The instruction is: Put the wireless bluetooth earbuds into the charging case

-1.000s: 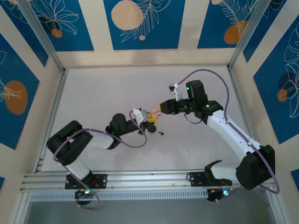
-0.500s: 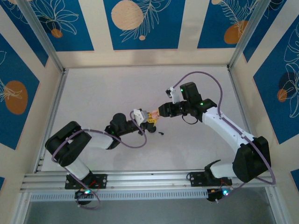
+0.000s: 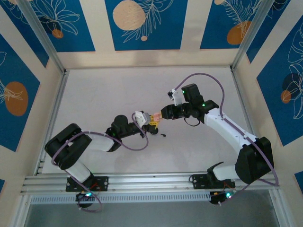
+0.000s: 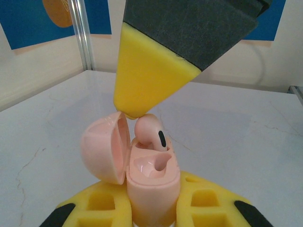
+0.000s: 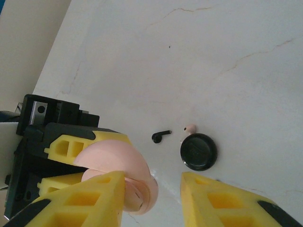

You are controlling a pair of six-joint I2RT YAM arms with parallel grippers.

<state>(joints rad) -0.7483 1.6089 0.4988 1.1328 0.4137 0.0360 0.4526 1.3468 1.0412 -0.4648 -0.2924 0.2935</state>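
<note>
A pink earbud (image 4: 150,134) stands half-seated in one well of the open pink case (image 4: 151,184), which the left gripper (image 4: 154,201) clamps by its base. One yellow finger (image 4: 151,80) of the right gripper (image 5: 154,189) touches the top of the pink earbud, with the jaws partly open and holding nothing. A small black earbud (image 5: 161,136) lies on the table (image 5: 213,56) near a black puck (image 5: 199,152).

Left wrist: charging case (image 4: 151,189) base cut off at bottom edge; earbud (image 4: 150,132) stem sunk out of sight in its socket. Top view: both too small to resolve.
</note>
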